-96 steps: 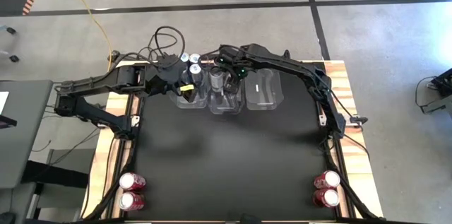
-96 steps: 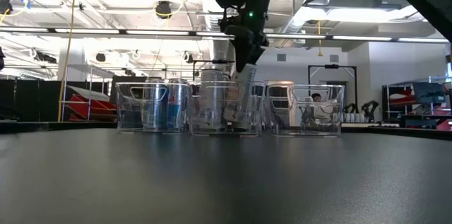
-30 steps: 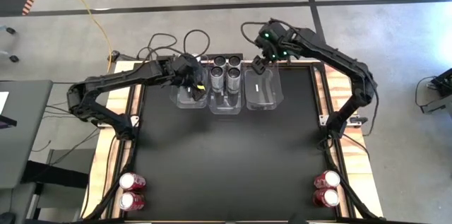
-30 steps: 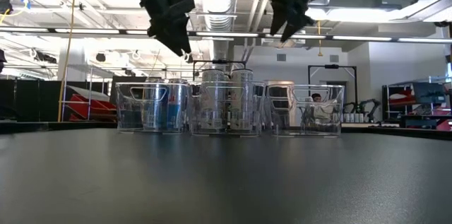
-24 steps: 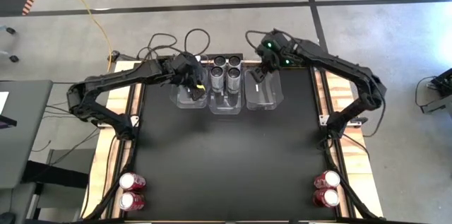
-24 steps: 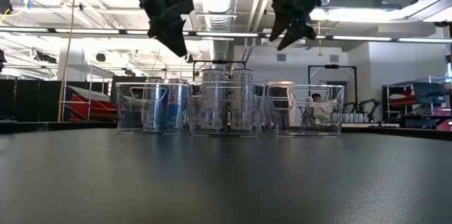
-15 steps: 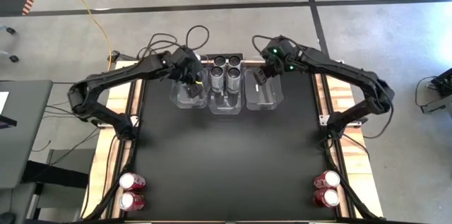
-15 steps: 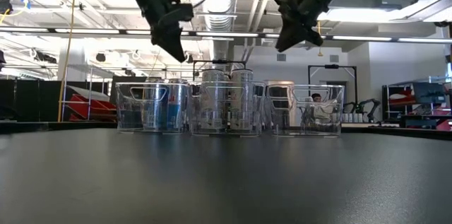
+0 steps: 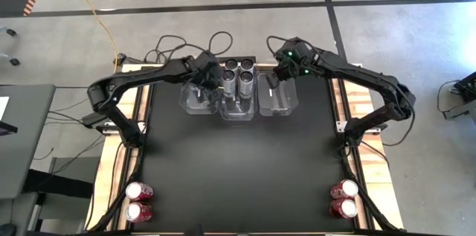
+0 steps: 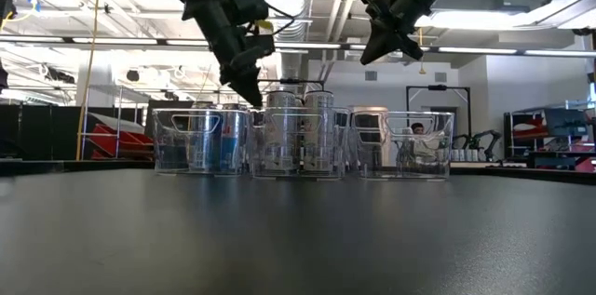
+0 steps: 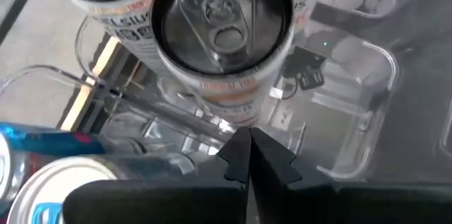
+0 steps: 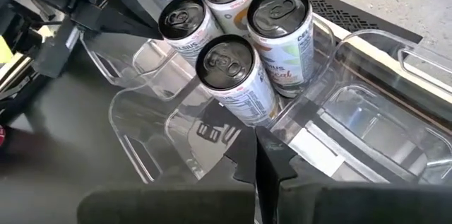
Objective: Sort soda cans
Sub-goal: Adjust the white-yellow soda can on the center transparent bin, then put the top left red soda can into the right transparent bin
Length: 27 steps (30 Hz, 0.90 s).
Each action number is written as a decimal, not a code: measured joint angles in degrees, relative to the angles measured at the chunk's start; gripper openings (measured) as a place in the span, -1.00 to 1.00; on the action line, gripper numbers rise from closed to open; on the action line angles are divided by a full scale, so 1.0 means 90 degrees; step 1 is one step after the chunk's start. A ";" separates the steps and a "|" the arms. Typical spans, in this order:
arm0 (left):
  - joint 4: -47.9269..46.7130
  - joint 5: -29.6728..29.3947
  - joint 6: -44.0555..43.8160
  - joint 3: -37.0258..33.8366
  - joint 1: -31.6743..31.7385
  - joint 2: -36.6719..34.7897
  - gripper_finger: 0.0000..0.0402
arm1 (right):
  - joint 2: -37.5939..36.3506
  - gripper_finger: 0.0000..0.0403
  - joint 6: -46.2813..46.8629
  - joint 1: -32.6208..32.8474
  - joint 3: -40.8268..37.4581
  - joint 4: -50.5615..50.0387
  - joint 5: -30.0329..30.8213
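Three clear bins stand side by side at the table's far middle. The left bin [image 9: 192, 99] holds blue-silver soda cans [image 10: 219, 141]. The middle bin [image 9: 238, 108] holds several dark-topped grey cans [image 12: 233, 68]. Nothing lies in the right bin [image 9: 279, 98]. My left gripper [image 9: 216, 87] is shut and hovers over the seam between the left and middle bins, its fingertips [image 11: 248, 155] just above the rims. My right gripper [image 9: 272, 80] is shut and hangs higher, over the right bin's far end [image 12: 256, 155]. Two red cans [image 9: 138, 200] stand at the near left corner, two more [image 9: 343, 198] at the near right.
Between the bins and the red cans lies the black mat [image 9: 238, 169], with wooden strips along the table's left and right edges. Cables [image 9: 178, 42] lie behind the bins. Both arms reach in from the table's sides.
Both grippers have shut with nothing between the fingers. My left gripper has gone toward the table's right, from over the left bin to the seam with the middle bin, and come down a long way. My right gripper has risen a little and gone toward the table's right, from over the middle bin to over the right bin.
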 joint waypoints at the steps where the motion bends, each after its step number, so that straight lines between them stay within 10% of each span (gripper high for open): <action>1: 0.0064 -0.0002 0.0000 0.0000 0.0015 0.0038 -0.99 | 0.0000 -0.94 0.0000 0.0000 0.0000 0.0000 0.0001; 27: -0.0135 0.0026 -0.0296 0.0000 -0.0077 -0.0556 -0.98 | 0.0005 -0.96 0.0266 0.0000 0.0005 0.0048 0.0007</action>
